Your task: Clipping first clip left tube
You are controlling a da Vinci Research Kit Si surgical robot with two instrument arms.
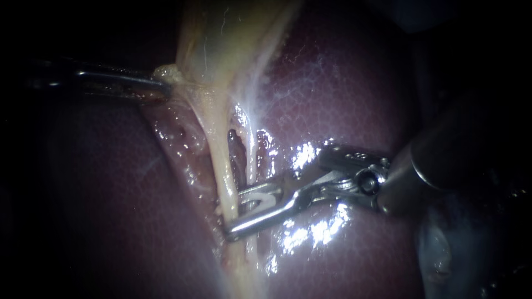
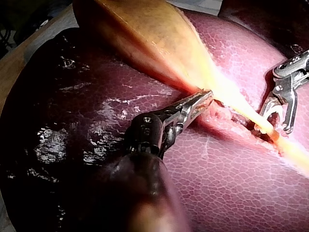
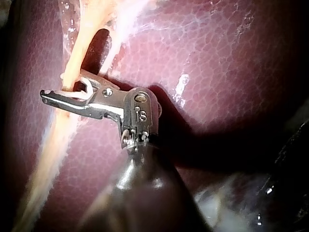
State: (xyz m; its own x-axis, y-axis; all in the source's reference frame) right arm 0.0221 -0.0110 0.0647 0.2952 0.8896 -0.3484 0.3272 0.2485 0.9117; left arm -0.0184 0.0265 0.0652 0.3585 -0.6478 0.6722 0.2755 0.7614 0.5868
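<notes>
Step in hand is judged to be placing the clip, not yet closing it. In the endoscope view the right instrument (image 1: 235,215) enters from the right edge and reaches lower centre. Its jaws stand apart and carry a white clip (image 1: 260,196) seated between them, touching both. The left tube (image 1: 221,160), a pale yellow band running from upper centre down to lower centre, passes through the gap between these jaws: the upper jaw slips behind it and the lower jaw's tip lies in front of it. The clip's legs look unsqueezed. The right wrist view agrees: the tube (image 3: 72,67) crosses between the jaws of that instrument (image 3: 63,86), with the clip (image 3: 72,95) just beside it. At upper left of the endoscope view the left instrument (image 1: 163,87) is closed on the edge of the gallbladder (image 1: 221,39), drawing it toward that side so that the tube stands clear of the liver (image 1: 343,99). The left wrist view shows the same hold, jaws (image 2: 205,96) clamped where the gallbladder (image 2: 140,29) narrows. A thinner whitish strand lies right of the tube, under the jaws; whether it also sits inside the clip cannot be told. The next move, in my judgement, calls for confirming that only the left tube is enclosed and that the jaw tips pass beyond it, then squeezing fully while the left instrument holds tension.
</notes>
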